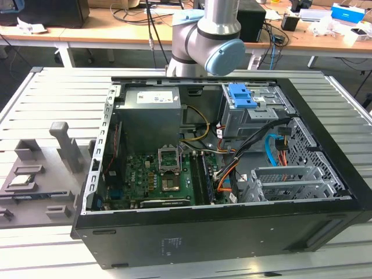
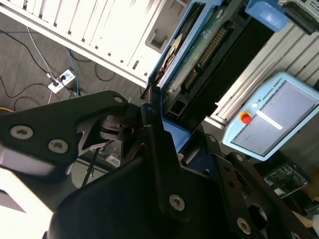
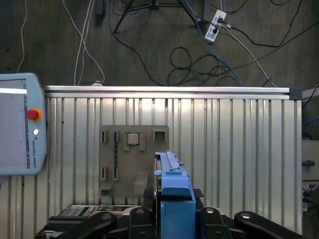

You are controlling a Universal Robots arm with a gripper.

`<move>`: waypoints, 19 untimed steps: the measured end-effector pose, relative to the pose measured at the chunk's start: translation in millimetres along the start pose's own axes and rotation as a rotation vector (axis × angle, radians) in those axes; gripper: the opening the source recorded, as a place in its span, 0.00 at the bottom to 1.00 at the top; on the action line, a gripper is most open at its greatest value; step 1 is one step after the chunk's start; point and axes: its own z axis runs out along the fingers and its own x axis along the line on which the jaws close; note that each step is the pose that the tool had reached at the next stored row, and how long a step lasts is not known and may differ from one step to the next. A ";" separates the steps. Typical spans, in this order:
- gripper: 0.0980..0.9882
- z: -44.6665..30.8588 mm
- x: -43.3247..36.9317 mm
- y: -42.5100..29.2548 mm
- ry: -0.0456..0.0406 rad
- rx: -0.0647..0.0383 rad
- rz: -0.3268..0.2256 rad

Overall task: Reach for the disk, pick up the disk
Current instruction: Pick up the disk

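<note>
Gripping the disk (image 3: 172,181) firmly between its black fingers, the gripper (image 3: 173,194) holds the drive edge-on above the slatted table (image 3: 239,149) in the first wrist view, where bright blue plastic caps the disk's near end and runs along its edge. In the second wrist view the disk (image 2: 199,55) shows a green circuit board with a long dark connector, framed by a blue rail, one end pinched in the jaws. Beyond it in the first wrist view lie a grey holder tray (image 3: 134,159) carrying a small square chip (image 3: 132,139), and a pale blue teach pendant (image 3: 20,124). In the exterior view the arm (image 1: 212,40) rises at upper centre behind the open computer case (image 1: 221,232), whose drive cage (image 1: 250,119), topped by a blue latch (image 1: 241,96), sits toward the frame's upper right.
</note>
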 end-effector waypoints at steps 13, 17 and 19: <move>0.30 -36.9 0.5 -0.6 0.0000 0.000 0.000; 0.30 -44.1 0.6 -1.2 0.0000 -0.001 0.000; 0.30 -53.6 0.8 -1.7 0.0000 -0.002 0.000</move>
